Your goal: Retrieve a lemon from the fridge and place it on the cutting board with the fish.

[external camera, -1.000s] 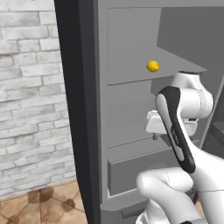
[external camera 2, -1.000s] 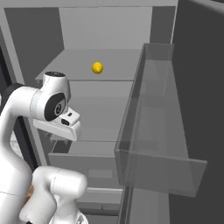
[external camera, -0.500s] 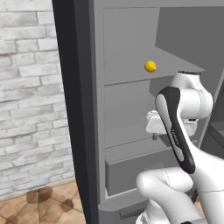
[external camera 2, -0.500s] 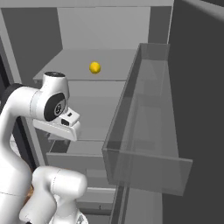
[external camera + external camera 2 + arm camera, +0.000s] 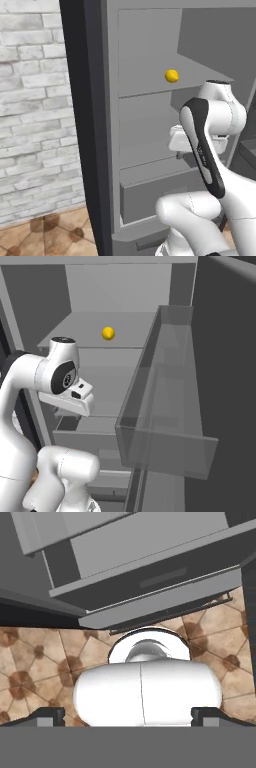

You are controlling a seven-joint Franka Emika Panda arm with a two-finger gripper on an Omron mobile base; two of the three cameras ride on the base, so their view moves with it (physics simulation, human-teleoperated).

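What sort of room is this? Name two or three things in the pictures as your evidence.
Probably a kitchen. An open fridge with grey shelves holds a lemon; beside it is a white brick wall, and the floor has brown patterned tiles.
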